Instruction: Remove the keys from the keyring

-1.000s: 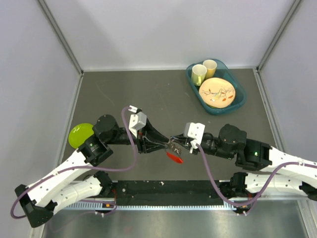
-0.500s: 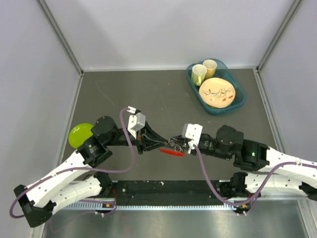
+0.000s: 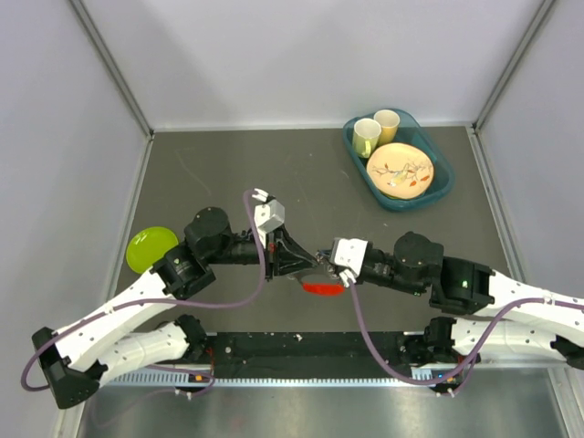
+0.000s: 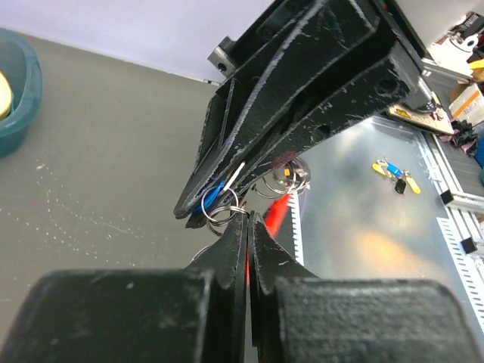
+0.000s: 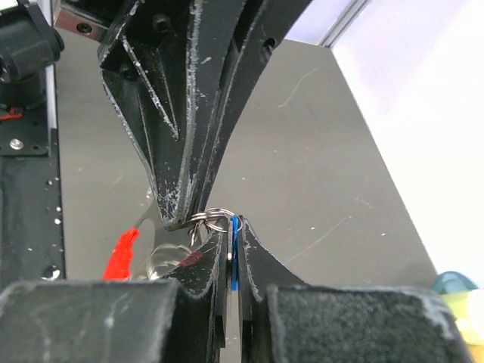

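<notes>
Grey table point(image 3: 228, 173) carries a teal tub point(image 3: 444, 182) and apparently a green plate point(image 3: 146, 248).

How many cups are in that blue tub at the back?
2. A green-yellow cup stands at the left end of the tub; a paler yellow cup sits close beside it, just behind to the right. None seem hidden.

A small silver wire keyring point(image 5: 212, 217) sits pinched at the closed tips of the left hand point(image 4: 248, 223). Right against the keyring, the blue-headed key point(image 5: 234, 265) stands edge-on, clamped between the closed fingers of the right hand point(image 5: 229, 236). The clear and red fob point(image 3: 321, 288) hangs loose just below the keyring, its red plastic part tilted outward.
</notes>
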Tool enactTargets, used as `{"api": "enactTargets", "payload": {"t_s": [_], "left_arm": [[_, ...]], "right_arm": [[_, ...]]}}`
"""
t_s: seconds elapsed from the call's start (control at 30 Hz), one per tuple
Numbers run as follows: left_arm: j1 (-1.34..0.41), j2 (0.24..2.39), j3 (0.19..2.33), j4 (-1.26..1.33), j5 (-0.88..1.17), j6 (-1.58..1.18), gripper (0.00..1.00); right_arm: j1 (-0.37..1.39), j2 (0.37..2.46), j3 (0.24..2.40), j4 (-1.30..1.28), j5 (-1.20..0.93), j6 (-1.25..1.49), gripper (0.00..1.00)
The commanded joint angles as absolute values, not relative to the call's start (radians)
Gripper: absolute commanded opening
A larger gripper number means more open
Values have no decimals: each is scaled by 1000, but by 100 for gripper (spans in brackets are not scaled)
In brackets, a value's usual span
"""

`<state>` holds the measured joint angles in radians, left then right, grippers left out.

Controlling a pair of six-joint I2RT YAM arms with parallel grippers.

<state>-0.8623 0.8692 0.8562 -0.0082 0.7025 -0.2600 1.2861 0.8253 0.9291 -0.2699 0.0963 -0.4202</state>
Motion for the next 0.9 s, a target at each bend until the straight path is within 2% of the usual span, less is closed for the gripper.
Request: {"api": "enactTargets", "payload": {"t_s": [0.0,0.5,0.77,0.8,0.87], "left_arm": [[-861,888,917,-35,588,-296,0],[-861,953,963,-107,509,-387,0],[-859,968,982,-103,560,-419,0],[-859,965,983,-100,578,-410,9],[-859,942,986,-121,589,-365,21]], "right_arm": [[1298,810,933,-210,49,-531,0],[1393,790,851,-88,166,-672,0],[1410,758,789,-12,118,-684,0],[1410,749,778,-6,115,-683,0],[1410,709,755,37,92,-680,0]]}}
